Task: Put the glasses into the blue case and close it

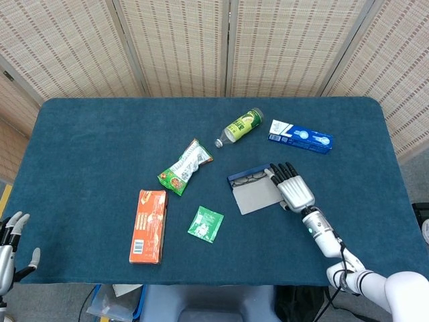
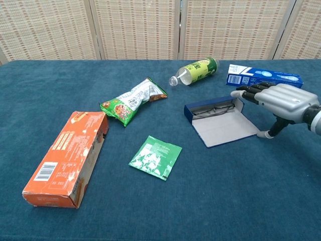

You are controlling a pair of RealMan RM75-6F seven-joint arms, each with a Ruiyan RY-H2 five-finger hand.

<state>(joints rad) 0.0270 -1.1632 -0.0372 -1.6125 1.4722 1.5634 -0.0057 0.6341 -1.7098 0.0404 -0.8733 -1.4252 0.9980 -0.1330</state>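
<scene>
Dark-framed glasses (image 2: 214, 109) are lying inside the tray of the open blue rectangular glasses case (image 2: 196, 111), whose grey-lined lid (image 2: 224, 129) is lying flat on the dark teal tablecloth (image 2: 210, 196), hinged toward the robot.

Right silver robot hand (image 2: 281, 100) is hovering at the case's right end, fingers (image 2: 247, 92) spread apart and pointing over the tray's corner, holding nothing. The thumb tip is pointing down just beside the lid's right corner; contact cannot be judged. In the head view the same hand (image 1: 293, 190) is overlapping the lid's right edge.

Left robot hand (image 1: 9, 236) is showing only at the lower left edge of the head view, off the table, fingers apart, empty.

Elsewhere on the cloth:
- green-labelled plastic bottle (image 2: 195, 71) lying on its side behind the case
- blue and white carton (image 2: 263, 76) far right, behind the right hand
- green and silver snack bag (image 2: 132, 101) left of the case
- small green sachet (image 2: 155, 156) nearer the robot
- orange cardboard box (image 2: 67, 156) at near left
</scene>
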